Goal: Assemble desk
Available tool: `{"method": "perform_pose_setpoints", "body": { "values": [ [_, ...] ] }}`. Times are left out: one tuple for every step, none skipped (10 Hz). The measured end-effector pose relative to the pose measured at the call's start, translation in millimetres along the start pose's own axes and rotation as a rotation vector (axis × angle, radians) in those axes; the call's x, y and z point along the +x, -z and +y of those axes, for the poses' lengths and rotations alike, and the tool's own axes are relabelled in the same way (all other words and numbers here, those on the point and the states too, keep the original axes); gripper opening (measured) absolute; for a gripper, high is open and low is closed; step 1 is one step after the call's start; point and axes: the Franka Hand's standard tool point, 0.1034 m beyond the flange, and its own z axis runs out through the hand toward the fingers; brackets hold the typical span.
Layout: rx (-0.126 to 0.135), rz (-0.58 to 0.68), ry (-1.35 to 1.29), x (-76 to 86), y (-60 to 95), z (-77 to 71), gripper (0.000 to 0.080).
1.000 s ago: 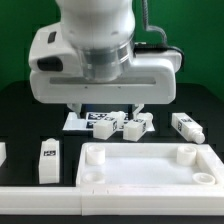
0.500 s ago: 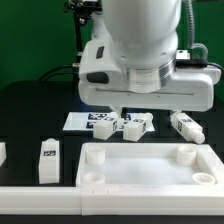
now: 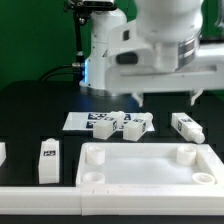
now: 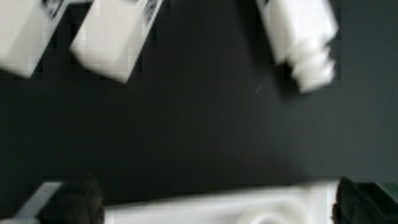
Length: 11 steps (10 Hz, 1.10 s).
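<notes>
Tool (image 3: 165,97), wide and empty, has swung toward the exterior view's right, above the loose legs (image 3: 128,125) beyond the desk slab (image 3: 140,168) on the counter (image 3: 30,110); a leg pickup seems next.

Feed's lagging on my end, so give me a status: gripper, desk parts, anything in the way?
Gripper open, empty, raised clear of the parts. Slab flat, sockets bare. Legs loose, none fitted. Nothing seen in the way.

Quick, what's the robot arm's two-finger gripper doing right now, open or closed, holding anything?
Two-finger gripper: open, jaws wide apart, holding nothing; it hangs in the air above the blocky white plastic tagged legs.
</notes>
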Motion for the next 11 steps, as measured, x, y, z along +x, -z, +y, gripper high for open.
{"method": "perform_pose_setpoints", "body": {
  "values": [
    [-0.017, 0.012, 0.087, -9.6, -4.5, -8.1, 0.0649],
    [-0.011, 0.01, 0.128, -4.7, -4.7, -2.8, 0.0649],
    [-0.01, 0.01, 0.208, -2.5, -4.7, 0.7, 0.0649],
    [-0.01, 0.009, 0.278, -2.7, -5.1, 0.6, 0.0649],
    [-0.012, 0.011, 0.298, -2.7, -6.8, -1.3, 0.0649],
    [-0.03, 0.105, 0.318, 2.1, -17.2, -16.6, 0.0649],
    [-0.055, 0.161, 0.363, -12.3, -39.0, -36.6, 0.0649],
    [-0.094, 0.158, 0.401, -22.4, -53.7, -41.3, 0.0649],
    [-0.11, 0.155, 0.39, -22.1, -56.1, -39.4, 0.0649],
    [-0.107, 0.156, 0.387, -21.5, -55.4, -38.6, 0.0649],
    [-0.106, 0.155, 0.387, -21.5, -55.8, -38.4, 0.0649]
  ]
}}
